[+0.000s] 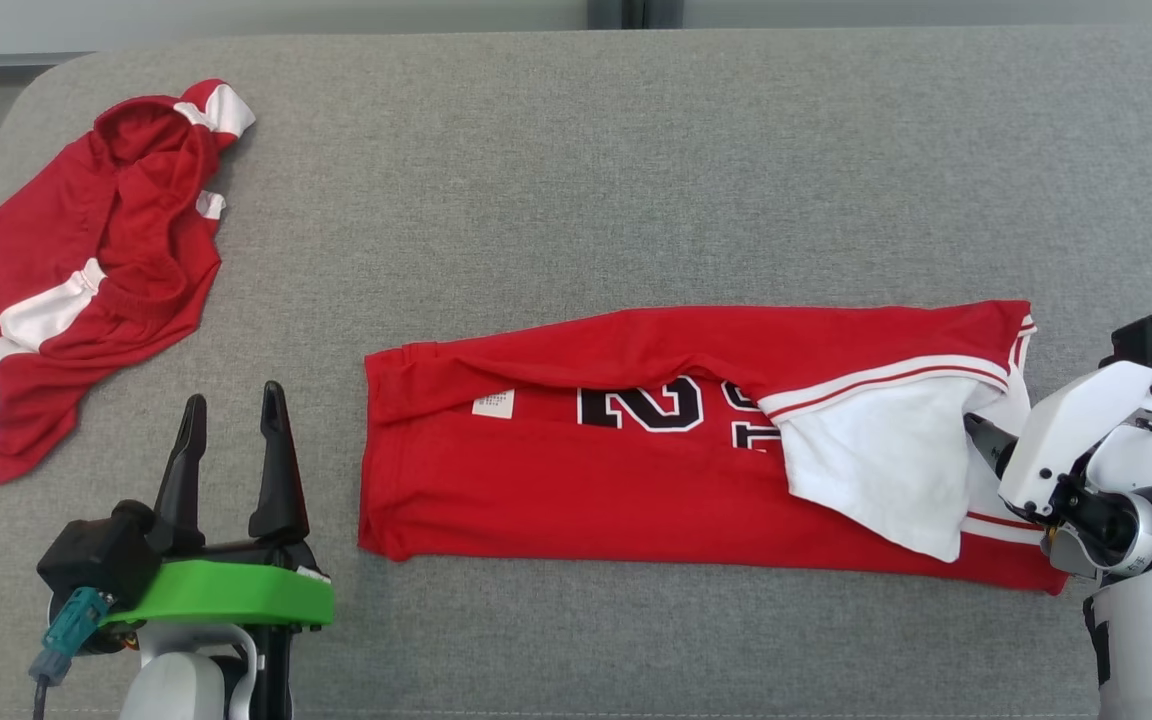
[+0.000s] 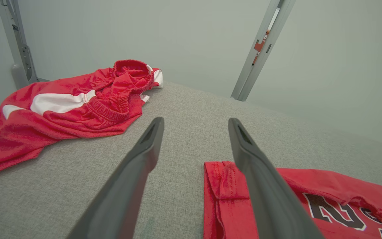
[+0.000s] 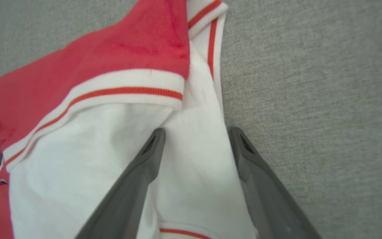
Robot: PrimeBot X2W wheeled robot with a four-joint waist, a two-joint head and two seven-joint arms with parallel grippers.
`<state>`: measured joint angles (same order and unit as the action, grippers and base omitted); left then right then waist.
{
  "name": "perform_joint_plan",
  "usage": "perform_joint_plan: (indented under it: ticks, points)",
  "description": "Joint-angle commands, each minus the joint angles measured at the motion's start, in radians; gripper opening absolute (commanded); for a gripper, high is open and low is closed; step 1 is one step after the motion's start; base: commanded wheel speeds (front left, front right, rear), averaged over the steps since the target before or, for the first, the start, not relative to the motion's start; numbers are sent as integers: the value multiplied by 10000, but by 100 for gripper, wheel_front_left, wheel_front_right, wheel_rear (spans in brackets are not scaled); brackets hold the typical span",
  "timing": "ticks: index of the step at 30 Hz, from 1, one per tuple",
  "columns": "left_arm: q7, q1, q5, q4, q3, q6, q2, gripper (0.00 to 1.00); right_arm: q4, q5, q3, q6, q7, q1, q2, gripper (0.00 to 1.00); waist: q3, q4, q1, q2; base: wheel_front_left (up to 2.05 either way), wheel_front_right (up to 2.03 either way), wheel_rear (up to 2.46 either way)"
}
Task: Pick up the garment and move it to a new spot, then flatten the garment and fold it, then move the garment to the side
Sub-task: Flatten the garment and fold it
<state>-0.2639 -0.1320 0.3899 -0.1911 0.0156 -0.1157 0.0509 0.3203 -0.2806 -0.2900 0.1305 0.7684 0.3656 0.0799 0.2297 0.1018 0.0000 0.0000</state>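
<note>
The garment (image 1: 576, 500) is a red jersey with black numbers and white sleeves. It lies folded lengthwise in a long band across the middle of the grey cloth surface (image 1: 636, 150). My right gripper (image 1: 981, 435) points into its right end. There the open fingers straddle the white sleeve fabric (image 3: 111, 159) below the red-striped cuff, as the right wrist view (image 3: 197, 130) shows. My left gripper (image 1: 234, 395) stands open and empty just left of the jersey's left edge (image 2: 224, 199), hovering over bare surface (image 2: 195, 120).
Crumpled red shorts with white stripes (image 1: 86, 270) lie at the far left corner (image 2: 78, 109), hanging over the surface's left edge. A metal frame post (image 2: 260, 49) rises behind the surface against a pale wall.
</note>
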Motion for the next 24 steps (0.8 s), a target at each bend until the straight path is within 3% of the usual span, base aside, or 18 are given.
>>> perform_joint_plan:
  ticks: [1,5,6,7,8,12,17,24]
  points:
    - [-3,-107,119,-3,27,-47,-1,100,165,28,-27,5,-23,108,-49,100,24,55,0,0,0,0,0]
    - [-3,-128,130,-29,73,-30,0,100,626,83,28,5,55,171,-163,100,51,100,0,0,0,0,0]
    - [-3,-135,114,-28,76,-30,0,100,710,96,48,5,33,192,-189,95,62,104,0,0,0,0,0]
    - [-3,-147,103,-17,73,-30,0,100,796,110,70,5,-27,216,-218,35,78,107,0,0,0,0,0]
    - [-3,-158,98,-6,77,-30,-1,100,867,108,123,6,-47,230,-243,0,92,109,0,0,0,0,0]
    - [-3,-180,65,48,51,-28,1,100,958,269,138,3,-256,269,-263,0,138,72,0,0,0,0,0]
    - [-3,-141,15,80,-20,-14,0,100,640,674,-534,-15,-876,444,-3,0,148,-53,0,0,0,0,0]
    - [-3,-76,-132,24,6,19,4,100,-49,1251,-1529,-6,-957,283,386,0,3,-267,0,0,0,0,0]
